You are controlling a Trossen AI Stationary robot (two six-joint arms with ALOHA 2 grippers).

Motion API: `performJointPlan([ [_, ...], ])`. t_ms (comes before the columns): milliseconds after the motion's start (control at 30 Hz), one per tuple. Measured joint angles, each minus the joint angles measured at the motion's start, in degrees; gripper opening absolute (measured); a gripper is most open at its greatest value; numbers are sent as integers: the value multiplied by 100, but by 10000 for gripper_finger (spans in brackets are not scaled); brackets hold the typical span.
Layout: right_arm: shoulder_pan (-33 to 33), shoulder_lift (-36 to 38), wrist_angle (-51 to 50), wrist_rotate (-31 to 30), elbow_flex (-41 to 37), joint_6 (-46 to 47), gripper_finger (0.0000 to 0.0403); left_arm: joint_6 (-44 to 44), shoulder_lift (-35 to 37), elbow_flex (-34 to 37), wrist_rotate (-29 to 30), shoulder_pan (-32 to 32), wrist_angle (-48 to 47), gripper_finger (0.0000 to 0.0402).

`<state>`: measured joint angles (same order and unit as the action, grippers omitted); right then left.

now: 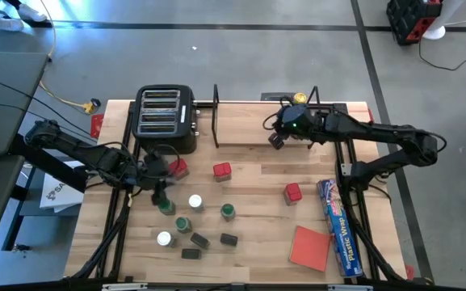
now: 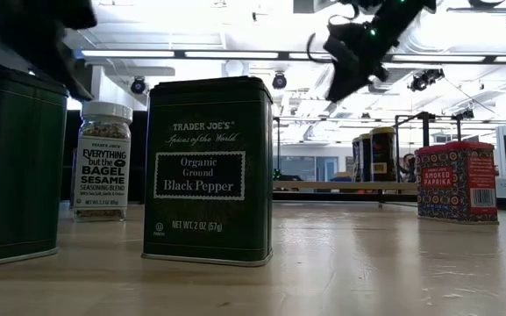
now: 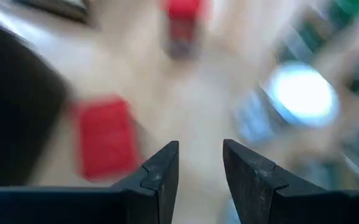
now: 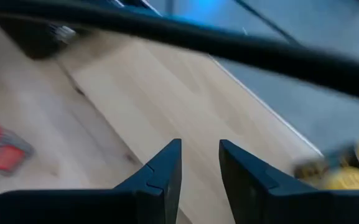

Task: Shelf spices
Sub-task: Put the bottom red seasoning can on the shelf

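Left end effector [image 3: 201, 163] parted, empty, red tin [image 3: 106, 135] near

"Black Pepper" on green tin [image 2: 207, 169]

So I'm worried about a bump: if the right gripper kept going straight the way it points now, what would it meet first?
Most likely the shelf's bare wooden base board: the right gripper, empty with a narrow gap, aims down at it. Depth is hard to judge.

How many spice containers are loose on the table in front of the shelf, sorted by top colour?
Red tops: 3
White tops: 2
Green tops: 3
Small black ones: 3
Total: 11
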<state>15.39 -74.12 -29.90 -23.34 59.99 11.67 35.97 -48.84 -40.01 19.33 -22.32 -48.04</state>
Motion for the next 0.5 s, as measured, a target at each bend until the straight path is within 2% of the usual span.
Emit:
performJointPlan([
  [133,-201,-14,442,9,0,-265,101,412,0,0,-1560,-21,-266,119],
  [233,-266,-14,492,5,0,-272,101,912,0,-2,-2172,-163,-614,119],
  [333,-270,-14,506,6,-27,-269,101,1265,0,-2,-2123,-362,-1088,119],
  [400,-270,-14,566,168,-141,-249,101,1326,0,-2,-1698,-459,-1286,119],
  [500,-266,-81,1203,1029,-492,-488,102,1285,0,-2,-815,-481,-1341,119],
])
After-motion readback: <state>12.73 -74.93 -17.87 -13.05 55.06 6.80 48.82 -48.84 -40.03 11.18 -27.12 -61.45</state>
